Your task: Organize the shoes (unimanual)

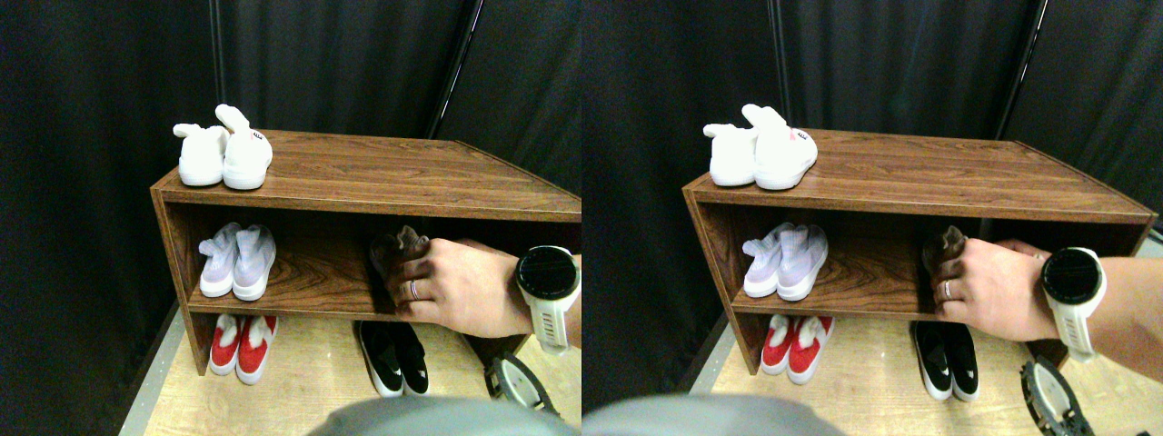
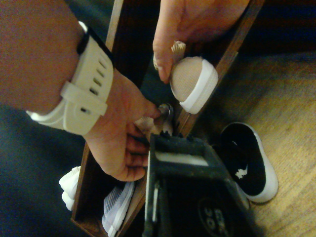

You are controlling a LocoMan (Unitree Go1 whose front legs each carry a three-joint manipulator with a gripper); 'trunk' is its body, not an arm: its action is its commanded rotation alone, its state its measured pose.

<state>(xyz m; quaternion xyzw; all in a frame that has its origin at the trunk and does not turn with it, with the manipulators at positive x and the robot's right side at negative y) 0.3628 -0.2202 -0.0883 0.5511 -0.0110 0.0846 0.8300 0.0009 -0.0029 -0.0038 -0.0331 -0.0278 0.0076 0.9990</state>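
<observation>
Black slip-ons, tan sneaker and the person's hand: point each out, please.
black slip-ons (image 1: 394,356): stereo pair view, on the dark uppers.
tan sneaker (image 2: 193,83): wrist view, on its knit toe.
person's hand (image 1: 459,286): stereo pair view, back of the hand.

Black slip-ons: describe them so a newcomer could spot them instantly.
Start at the wooden shoe rack. On the floor beneath its right half sits a pair of low black slip-ons, toes toward the camera. White soles and black uppers set them apart from the red-and-white pair to the left.

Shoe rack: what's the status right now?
Right gripper low beside rack. Person's hand on tan sneakers, middle shelf. Black slip-ons on floor.
</observation>
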